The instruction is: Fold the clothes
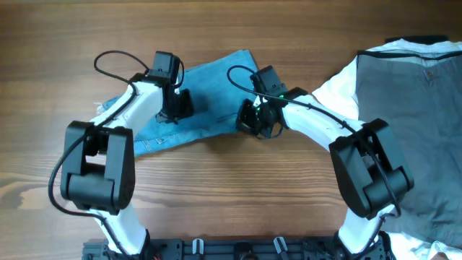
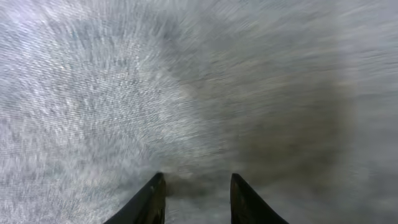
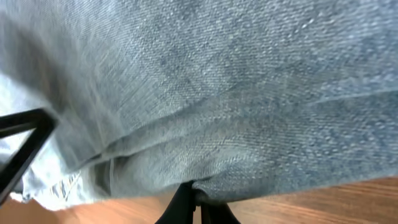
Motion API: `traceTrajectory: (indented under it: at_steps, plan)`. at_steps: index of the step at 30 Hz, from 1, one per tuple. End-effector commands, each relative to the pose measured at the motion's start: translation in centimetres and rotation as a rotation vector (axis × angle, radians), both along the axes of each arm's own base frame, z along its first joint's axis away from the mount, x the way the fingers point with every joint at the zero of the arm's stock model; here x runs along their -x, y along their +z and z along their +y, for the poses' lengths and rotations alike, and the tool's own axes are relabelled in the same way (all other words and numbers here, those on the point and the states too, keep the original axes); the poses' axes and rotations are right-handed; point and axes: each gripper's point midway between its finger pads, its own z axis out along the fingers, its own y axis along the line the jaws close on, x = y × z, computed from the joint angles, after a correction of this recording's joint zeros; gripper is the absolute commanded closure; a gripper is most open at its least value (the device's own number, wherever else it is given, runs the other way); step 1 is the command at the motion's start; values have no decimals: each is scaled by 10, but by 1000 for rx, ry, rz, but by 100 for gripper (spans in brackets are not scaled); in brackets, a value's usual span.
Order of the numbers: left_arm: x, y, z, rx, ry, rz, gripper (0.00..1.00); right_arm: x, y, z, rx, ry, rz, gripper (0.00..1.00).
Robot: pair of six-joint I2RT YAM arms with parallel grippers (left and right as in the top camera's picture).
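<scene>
Where the two arms stand at the near edge of the wooden tabletop (image 1: 238,188), the left arm (image 1: 101,166) and the right arm (image 1: 368,166) both reach away and bend inward toward one bundle of cloth. That bundle is the single pair of jeans (image 1: 209,90), light blue and faded. It lies folded over itself left of the tabletop's centre, with a frayed pale edge showing at its left end. The right claw (image 1: 254,121) sits at the near right edge of the jeans. In the right wrist view this claw (image 3: 196,202) has its two fingers drawn almost together, with the folded denim edge (image 3: 236,112) pinched between them just above bare wood. The left claw (image 1: 177,108) is a little farther back, over the middle of the bundle. From the left wrist, this claw (image 2: 198,186) has its two fingers (image 2: 152,199) set apart, tips down at the blurred denim (image 2: 186,93), and no fold is caught between them. Well apart to the right lies one dark grey garment (image 1: 426,123), spread over one white cloth (image 1: 339,79) that shows along its left and far edges.
</scene>
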Motion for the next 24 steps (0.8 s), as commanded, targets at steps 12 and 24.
traceTrajectory:
  at_steps: [12,24]
  plan:
    - [35,-52,17,-72,-8,130,67,12,38,-61,-21,74,77,57]
    - [35,-52,17,-72,-7,131,57,-6,-14,-18,-31,-148,95,73]
